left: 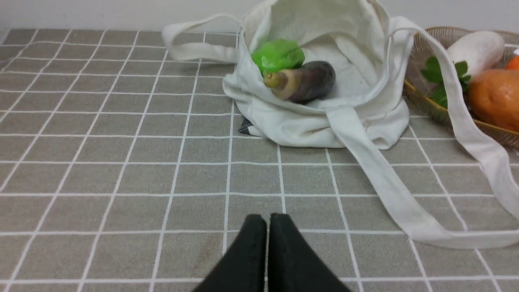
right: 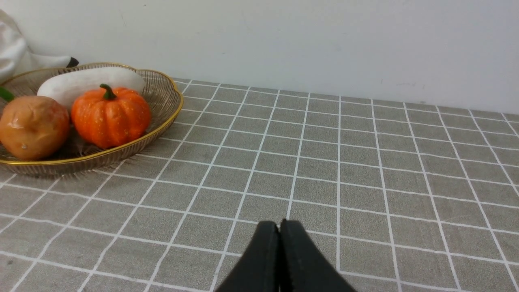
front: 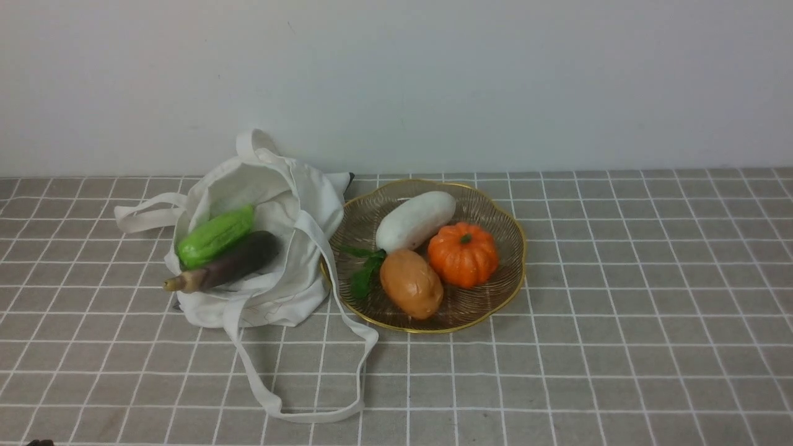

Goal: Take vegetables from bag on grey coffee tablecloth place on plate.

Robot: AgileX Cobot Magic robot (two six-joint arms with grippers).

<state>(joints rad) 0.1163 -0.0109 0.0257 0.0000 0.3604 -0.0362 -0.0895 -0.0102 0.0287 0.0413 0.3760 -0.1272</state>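
Strap: long flat handle [front: 297, 396] of the bag loops out toward the near edge of the desk, closest thing to the front camera, limp and easy to snag.
Left claw: [left: 267, 227] tips pressed together, holding nothing, hovering over the tablecloth [left: 121, 182] on the near side of the bag.
Right claw: [right: 279, 231] also pressed together and empty, over bare cloth, well apart from the plate, toward the right edge of the desk.
Bag: [front: 291, 204] soft off-white tote slumped on the left half of the desk, mouth gaping open, touching the plate rim.
Still in the bag: gourd [front: 215, 236] and eggplant [front: 238, 263] lying side by side and touching, eggplant's stem end poking out of the mouth.
Plate: [front: 495, 204] ribbed glass with a gold rim, mid desk. Radish [front: 414, 220] is already on it, plus a pumpkin [front: 463, 254] and a brownish potato-looking thing [front: 411, 283], so I'd say roughly one vegetable done, two to go.
Handling: both look like light, stiff, glossy toys, probably slippery. I'd pinch the eggplant across its thick middle, not the tapered stem.
Risk: floppy cloth could get caught in the grip, and the plate looks fragile and fairly crowded. Can't tell if anything else hides deeper in the bag.
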